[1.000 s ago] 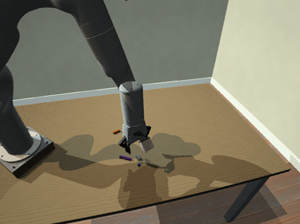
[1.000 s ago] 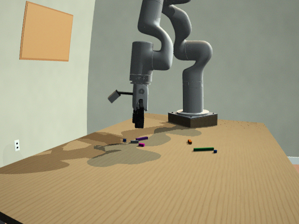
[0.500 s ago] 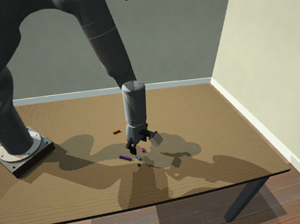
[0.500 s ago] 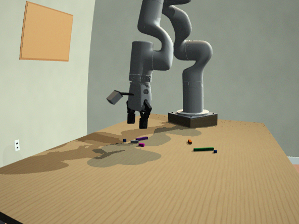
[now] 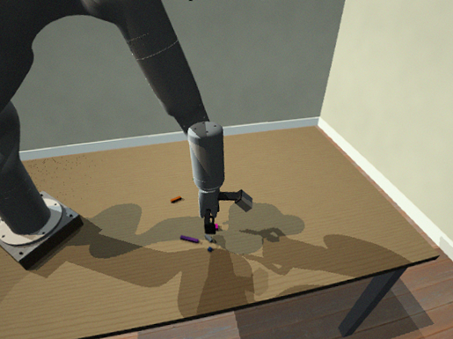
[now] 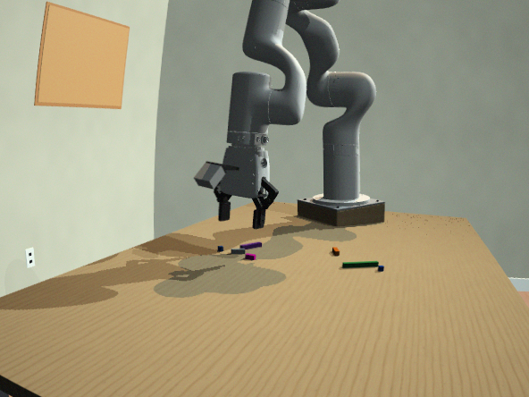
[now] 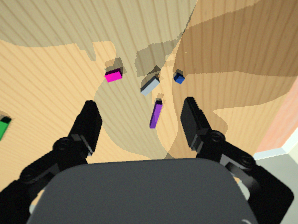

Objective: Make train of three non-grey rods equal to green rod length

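1. Gripper hangs above the table with its jaws spread fully apart and nothing between them; its fingers point down at a small cluster of rods.
2. Purple rod lies flat in the wrist view between the 2 fingers, running toward 12 o'clock.
3. Grey rod sits just beyond the purple rod's far end, tilted toward 1 o'clock, close to it but whether touching cannot be told.
4. Blue rod lies near the grey rod, at its 2 o'clock.
5. Magenta rod lies apart from the grey rod, at its 10 o'clock.
6. Green rod lies flat well apart from the cluster, at 3 o'clock of it in the exterior view; a second blue rod sits just beside its right end.
7. Orange rod rests near the green rod, at its 10 o'clock.
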